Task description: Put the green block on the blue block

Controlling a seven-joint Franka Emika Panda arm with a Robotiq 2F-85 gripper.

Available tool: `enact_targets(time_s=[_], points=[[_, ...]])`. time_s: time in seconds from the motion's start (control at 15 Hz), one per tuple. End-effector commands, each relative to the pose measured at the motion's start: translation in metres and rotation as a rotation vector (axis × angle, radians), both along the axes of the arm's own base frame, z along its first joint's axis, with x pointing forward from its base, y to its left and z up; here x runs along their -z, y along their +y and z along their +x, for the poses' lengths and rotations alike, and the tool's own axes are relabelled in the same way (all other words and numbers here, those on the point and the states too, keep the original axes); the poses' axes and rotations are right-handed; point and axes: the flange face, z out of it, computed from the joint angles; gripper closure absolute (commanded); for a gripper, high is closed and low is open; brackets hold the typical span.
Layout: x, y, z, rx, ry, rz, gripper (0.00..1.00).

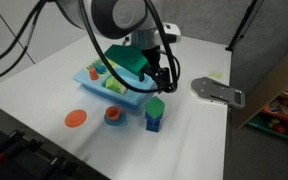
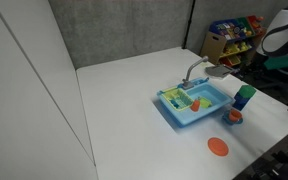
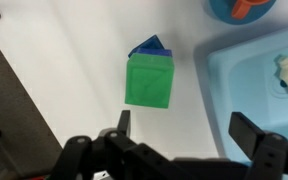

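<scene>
The green block [image 1: 156, 106] sits on top of the blue block [image 1: 154, 124] on the white table, in front of the toy sink. Both show stacked in an exterior view, green block [image 2: 245, 92] over blue block [image 2: 242, 103]. In the wrist view the green block [image 3: 150, 80] covers most of the blue block [image 3: 150, 46], of which only a corner shows. My gripper [image 3: 187, 130] is open and empty, its fingers apart and clear of the stack; in an exterior view it [image 1: 165, 78] hangs high above the table.
A light blue toy sink [image 1: 92, 84] with yellow-green toy pieces stands behind the stack. A small orange cup on a blue saucer and an orange disc [image 1: 76, 119] lie in front. A grey metal plate [image 1: 217, 91] lies at the table's side.
</scene>
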Motion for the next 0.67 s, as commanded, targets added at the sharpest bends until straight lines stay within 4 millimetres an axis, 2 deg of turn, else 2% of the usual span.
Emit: enact_targets(time_s=[0.0,0.4,0.6], points=[[-0.032,0.032,-0.007,-0.061,0.036,0.070,0.00],[-0.080,0.090,-0.010,-0.143,0.110,0.167,0.00],[-0.117,0.116,-0.018,-0.174,0.138,0.166,0.00]])
